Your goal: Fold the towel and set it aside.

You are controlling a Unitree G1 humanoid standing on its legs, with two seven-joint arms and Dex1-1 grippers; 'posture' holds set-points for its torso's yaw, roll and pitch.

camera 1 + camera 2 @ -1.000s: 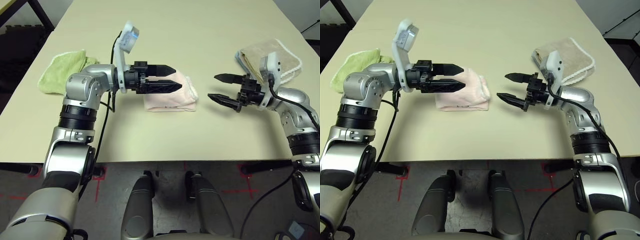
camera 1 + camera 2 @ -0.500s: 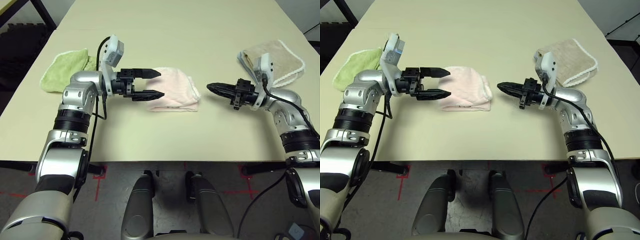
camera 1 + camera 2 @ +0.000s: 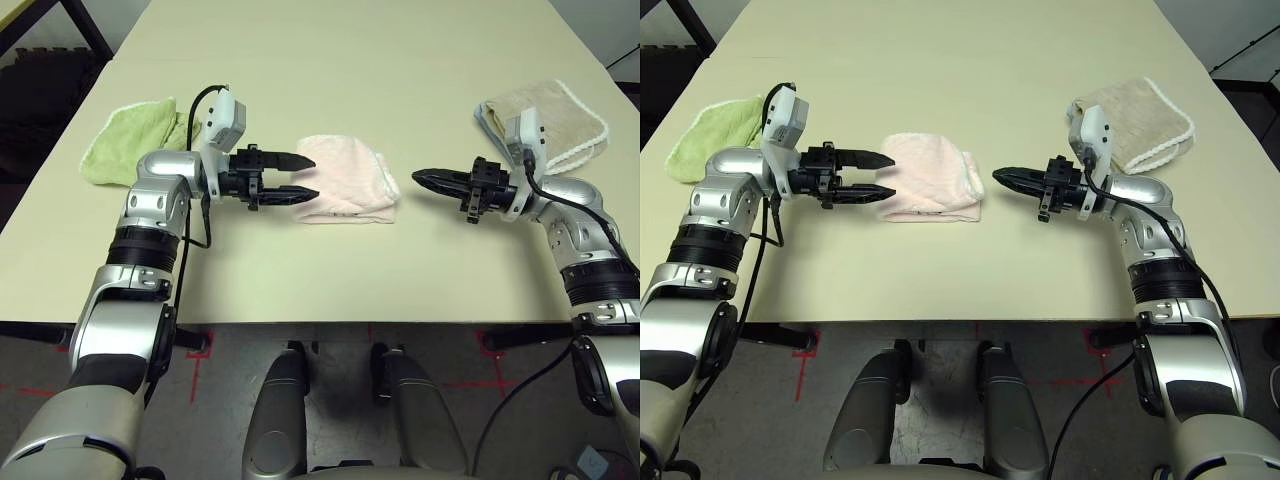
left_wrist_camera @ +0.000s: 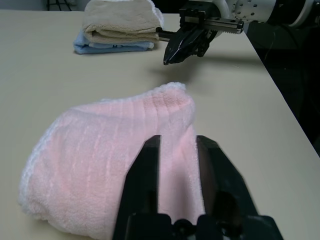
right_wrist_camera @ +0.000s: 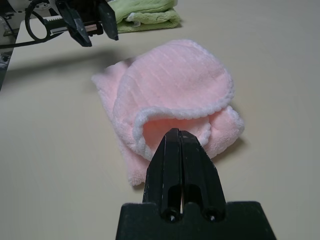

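The towel (image 3: 348, 178), pale pink with white scalloped trim, lies folded in a soft bundle on the table between my two grippers. At the bundle's left edge my left gripper (image 3: 313, 176) points at it, its two fingers (image 4: 149, 165) a little apart and nothing between them. To the right of the towel, a short gap away, my right gripper (image 3: 416, 178) is shut and empty, with its tip aimed at the towel's rolled open end (image 5: 172, 120).
A light green towel (image 3: 128, 142) lies at the table's left edge behind my left arm. A beige towel with white edging (image 3: 552, 118) sits at the right on a blue cloth (image 4: 112, 46). The table's front edge (image 3: 330, 322) is close.
My left gripper has drawn back to the left off the towel and its fingers have narrowed. My right gripper has shut and edged slightly toward the towel.
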